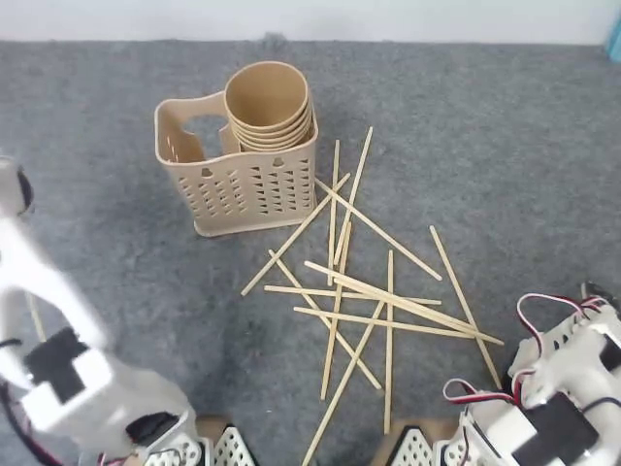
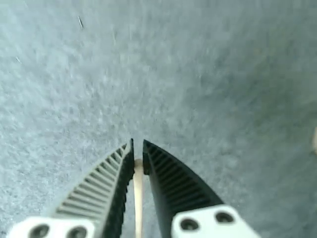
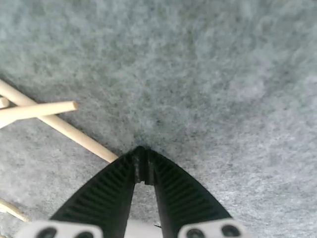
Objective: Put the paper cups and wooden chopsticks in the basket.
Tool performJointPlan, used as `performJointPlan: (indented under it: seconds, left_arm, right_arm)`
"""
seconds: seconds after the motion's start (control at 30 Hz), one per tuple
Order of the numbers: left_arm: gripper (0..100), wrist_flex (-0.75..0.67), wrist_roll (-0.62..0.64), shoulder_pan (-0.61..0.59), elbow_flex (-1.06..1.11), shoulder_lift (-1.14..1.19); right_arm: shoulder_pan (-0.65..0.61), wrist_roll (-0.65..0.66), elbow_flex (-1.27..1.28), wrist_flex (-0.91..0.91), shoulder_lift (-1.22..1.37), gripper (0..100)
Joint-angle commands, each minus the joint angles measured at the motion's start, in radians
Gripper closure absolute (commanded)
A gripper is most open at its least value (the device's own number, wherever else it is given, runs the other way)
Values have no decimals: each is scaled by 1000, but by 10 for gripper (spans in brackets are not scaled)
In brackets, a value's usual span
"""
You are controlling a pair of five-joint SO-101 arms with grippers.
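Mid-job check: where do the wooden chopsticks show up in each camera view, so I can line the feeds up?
High view: the chopsticks lie scattered and crossed on the carpet, right of the basket.
Left wrist view: one chopstick is clamped in the left gripper.
Right wrist view: crossed chopsticks lie beside the tip of the shut right gripper.
Shared landmark: the grey carpet under everything.

The left gripper (image 2: 137, 145) was seen pinched on a chopstick (image 2: 138, 198), the right gripper (image 3: 142, 151) closed, jaws pressed together.
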Motion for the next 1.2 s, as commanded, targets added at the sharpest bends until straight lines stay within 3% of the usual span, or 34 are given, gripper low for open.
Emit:
performJointPlan:
  seconds: [0.0,0.23,0.47,0.73,1.0,1.17]
  left_arm:
    - [987,-6,86,66,-21,-187]
    - [987,-181,295,115,-21,-439]
    - [987,-325,405,181,-21,-692]
    - [987,-509,646,292,-15,-839]
    - [987,-497,658,450,68,-838]
    - [987,-638,658,482,232,-838]
  right_arm:
    - [21,20,17,-2,-12,990]
    - [22,20,17,-1,-12,990]
    - [22,20,17,-1,-12,990]
    - [22,20,17,-1,-12,990]
    - [22,20,17,1,-12,990]
    - [22,20,17,1,-12,990]
